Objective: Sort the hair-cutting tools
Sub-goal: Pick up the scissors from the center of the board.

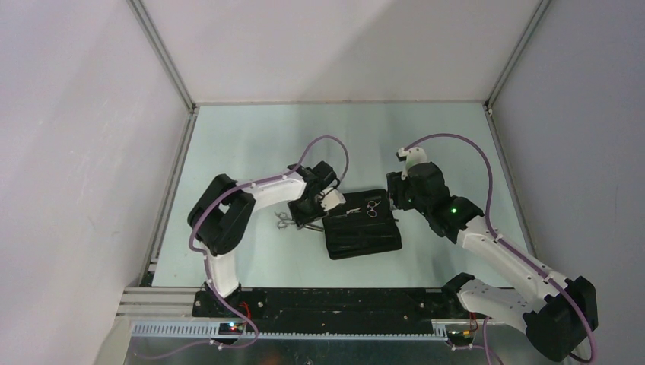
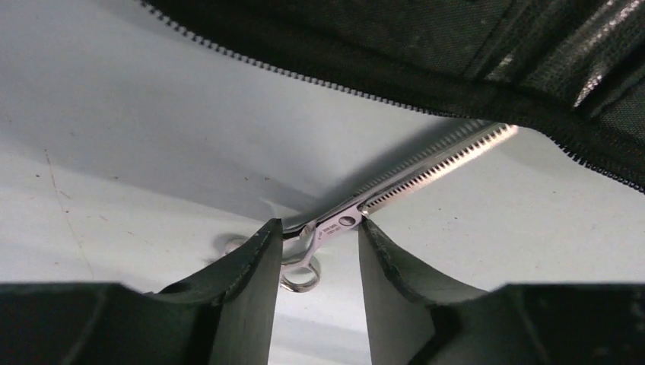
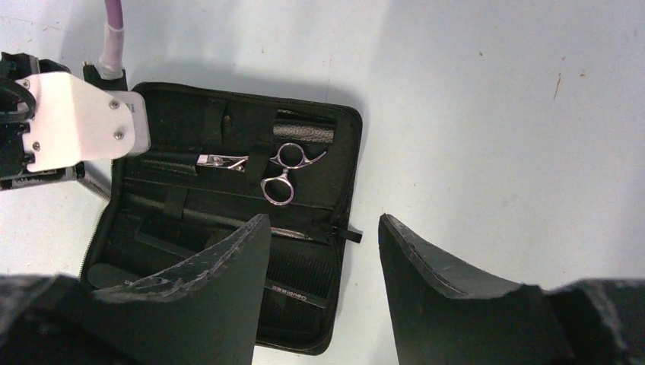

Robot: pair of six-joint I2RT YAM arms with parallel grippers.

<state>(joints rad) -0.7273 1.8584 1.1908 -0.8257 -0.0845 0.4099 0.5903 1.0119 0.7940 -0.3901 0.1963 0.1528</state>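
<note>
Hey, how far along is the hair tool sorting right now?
Done: one pair of scissors sits under a strap inside the open case. In hand: the left hand straddles the toothed scissors lying on the table beside the case; grip unclear. The right hand hovers open above the case. Left: stowing those scissors; one comb seems tucked low in the case, the other I can't spot.

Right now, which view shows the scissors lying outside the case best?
Left wrist: the thinning scissors are close up, toothed blade and rings clear between the left end effector's fingers. Top external shows only a small silver shape beside the case. Right wrist misses them.
</note>
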